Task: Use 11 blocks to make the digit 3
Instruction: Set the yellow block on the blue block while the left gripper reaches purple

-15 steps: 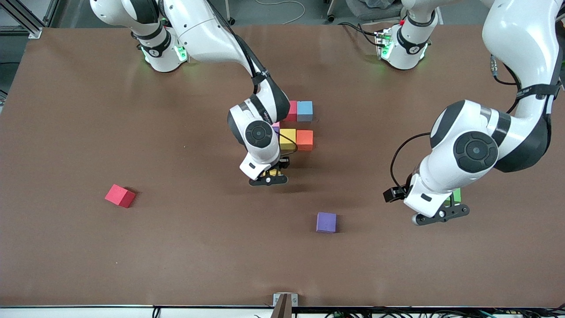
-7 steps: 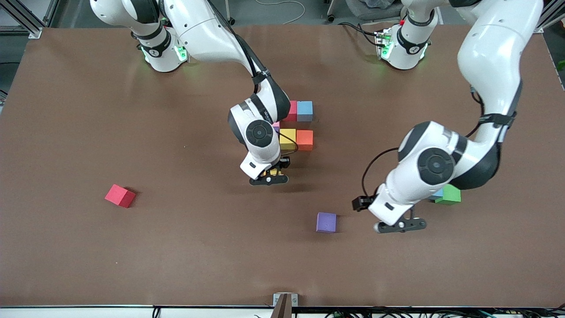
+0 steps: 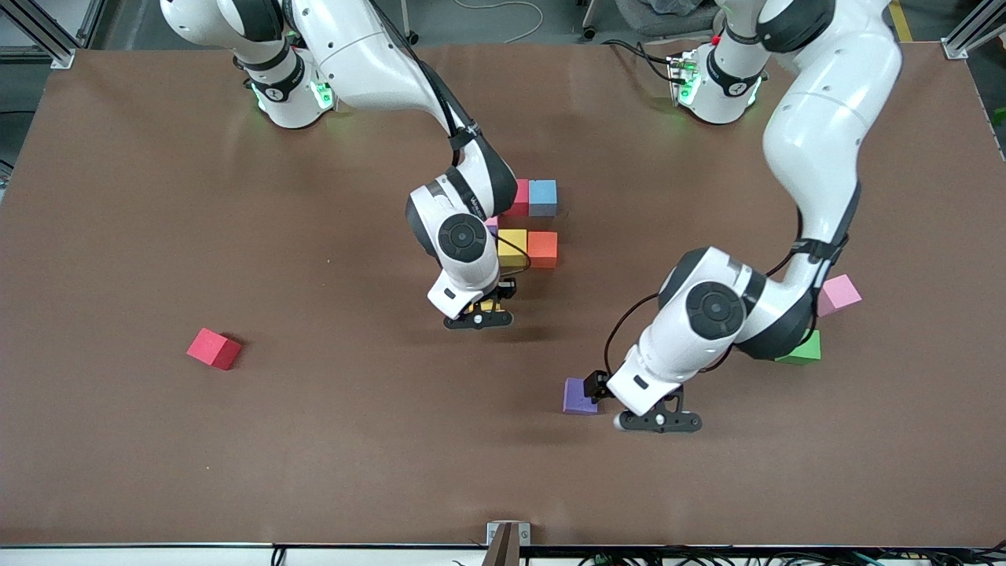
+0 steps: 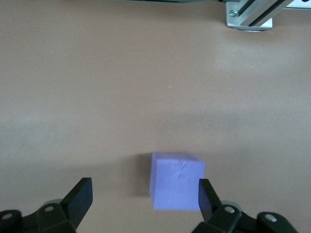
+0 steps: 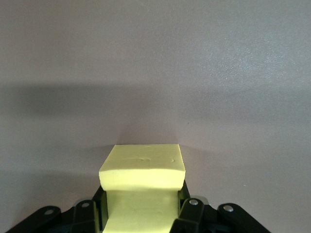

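Note:
Part of the digit 3 lies mid-table: a pink-red block [image 3: 519, 196], a light blue block [image 3: 543, 197], a yellow one [image 3: 512, 247], an orange one [image 3: 542, 249] and a sliver of purple [image 3: 492, 225]. My right gripper [image 3: 478, 319] hangs just in front of this group, shut on a yellow block [image 5: 142, 167]. My left gripper [image 3: 659, 421] is open above the loose purple block [image 3: 580, 395]. In the left wrist view that purple block [image 4: 177, 182] sits between the fingers, close to one fingertip [image 4: 204, 190]; the left gripper [image 4: 144, 194] has not touched it.
A red block [image 3: 214, 348] lies alone toward the right arm's end of the table. A pink block [image 3: 838, 295] and a green block [image 3: 802, 349] lie toward the left arm's end, partly hidden by the left arm's elbow. A metal bracket [image 3: 508, 533] marks the table's near edge.
The left arm has swung from over the green block across to the purple block, uncovering the pink block. The right arm has held still with its yellow block.

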`<move>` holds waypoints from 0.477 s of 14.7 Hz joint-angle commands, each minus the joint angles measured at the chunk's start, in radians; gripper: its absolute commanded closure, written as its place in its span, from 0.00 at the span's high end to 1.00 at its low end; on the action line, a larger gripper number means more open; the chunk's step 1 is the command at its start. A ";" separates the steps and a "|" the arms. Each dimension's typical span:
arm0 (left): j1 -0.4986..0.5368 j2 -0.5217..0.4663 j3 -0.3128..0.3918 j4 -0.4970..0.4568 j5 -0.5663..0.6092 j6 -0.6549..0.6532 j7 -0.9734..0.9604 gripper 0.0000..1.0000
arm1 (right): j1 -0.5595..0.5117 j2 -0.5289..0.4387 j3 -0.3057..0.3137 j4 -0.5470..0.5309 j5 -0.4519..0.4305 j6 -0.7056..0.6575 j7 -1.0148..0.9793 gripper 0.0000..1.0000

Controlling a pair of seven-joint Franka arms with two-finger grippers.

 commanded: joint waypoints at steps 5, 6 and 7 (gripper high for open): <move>-0.094 0.180 0.039 0.148 -0.028 0.129 0.033 0.96 | 0.010 -0.040 -0.002 -0.050 0.000 -0.004 0.022 1.00; -0.100 0.180 0.050 0.148 -0.028 0.130 0.033 0.96 | 0.010 -0.040 -0.002 -0.048 -0.002 -0.004 0.020 1.00; -0.106 0.177 0.055 0.147 -0.028 0.116 0.033 0.96 | 0.009 -0.040 -0.002 -0.045 -0.002 -0.004 0.019 1.00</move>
